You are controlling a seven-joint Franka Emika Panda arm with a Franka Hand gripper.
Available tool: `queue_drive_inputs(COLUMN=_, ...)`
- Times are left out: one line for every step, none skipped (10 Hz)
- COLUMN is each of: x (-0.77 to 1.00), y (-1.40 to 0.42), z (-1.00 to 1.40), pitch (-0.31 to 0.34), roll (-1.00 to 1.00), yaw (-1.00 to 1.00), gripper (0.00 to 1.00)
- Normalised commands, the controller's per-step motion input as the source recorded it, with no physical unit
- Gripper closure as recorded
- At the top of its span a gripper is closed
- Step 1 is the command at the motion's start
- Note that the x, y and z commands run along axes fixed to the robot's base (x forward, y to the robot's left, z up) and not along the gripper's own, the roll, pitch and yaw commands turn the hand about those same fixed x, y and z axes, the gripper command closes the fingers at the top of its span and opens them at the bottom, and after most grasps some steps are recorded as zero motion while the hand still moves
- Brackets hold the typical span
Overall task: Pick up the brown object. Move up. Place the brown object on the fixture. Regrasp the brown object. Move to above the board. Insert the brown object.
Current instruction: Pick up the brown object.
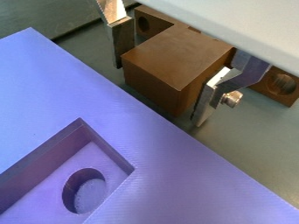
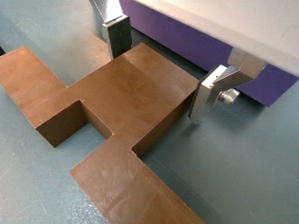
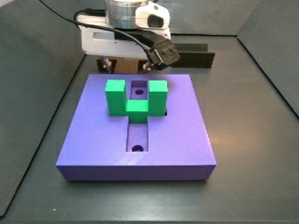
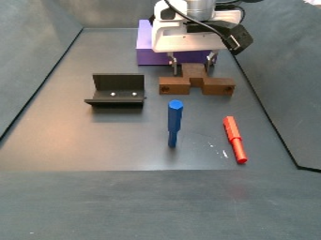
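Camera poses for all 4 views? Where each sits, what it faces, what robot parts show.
Wrist view: above the end effector, looking down at the brown object and the board; fingers show.
Wrist view: opposite side of the wrist, facing the brown object; end effector fingers show.
Side view: high at the board's near end, facing the end effector.
Side view: opposite end, past the fixture; end effector shows.
All share the brown object.

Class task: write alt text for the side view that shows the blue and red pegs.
The hand straddles the middle of a brown object lying on the floor before the purple board. Nearer the camera are a dark fixture, an upright blue peg and a lying red peg.
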Motion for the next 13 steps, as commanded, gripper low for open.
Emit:
queue_drive_inputs(x=0.0, y=0.0, z=0.0, pitch=0.0, roll=0.03, yaw=0.0, gripper=0.0)
queue_drive_inputs(x=0.0, y=0.0, z=0.0, pitch=0.0, roll=0.0, yaw=0.0, gripper=0.0)
queue_drive_inputs(x=0.0, y=0.0, z=0.0, pitch=0.0, roll=0.0, yaw=0.0, gripper=1.0)
queue_drive_inputs(x=0.0, y=0.0, z=0.0, pitch=0.0, roll=0.0, yaw=0.0, gripper=1.0)
queue_drive_inputs(x=0.0, y=0.0, z=0.0, pitch=0.0, roll=0.0, yaw=0.0, gripper=1.0)
queue_drive_inputs(x=0.0, y=0.0, z=0.0, pitch=0.0, roll=0.0, yaw=0.0, gripper=1.0)
queue_drive_inputs(x=0.0, y=0.0, z=0.0, pitch=0.0, roll=0.0, yaw=0.0, gripper=1.0)
queue_drive_inputs(x=0.0, y=0.0, z=0.0, pitch=0.0, roll=0.0, yaw=0.0, gripper=1.0)
queue_drive_inputs(x=0.0, y=0.0, z=0.0, pitch=0.0, roll=0.0, yaw=0.0, gripper=1.0)
queue_drive_inputs(x=0.0, y=0.0, z=0.0, pitch=0.0, roll=0.0, yaw=0.0, gripper=1.0)
queue_drive_inputs(x=0.0, y=0.0, z=0.0, pitch=0.0, roll=0.0, yaw=0.0, gripper=1.0)
queue_drive_inputs(x=0.0, y=0.0, z=0.0, pitch=0.0, roll=0.0, yaw=0.0, gripper=1.0)
queue_drive_inputs(x=0.0, y=0.0, z=0.0, pitch=0.0, roll=0.0, yaw=0.0, gripper=1.0)
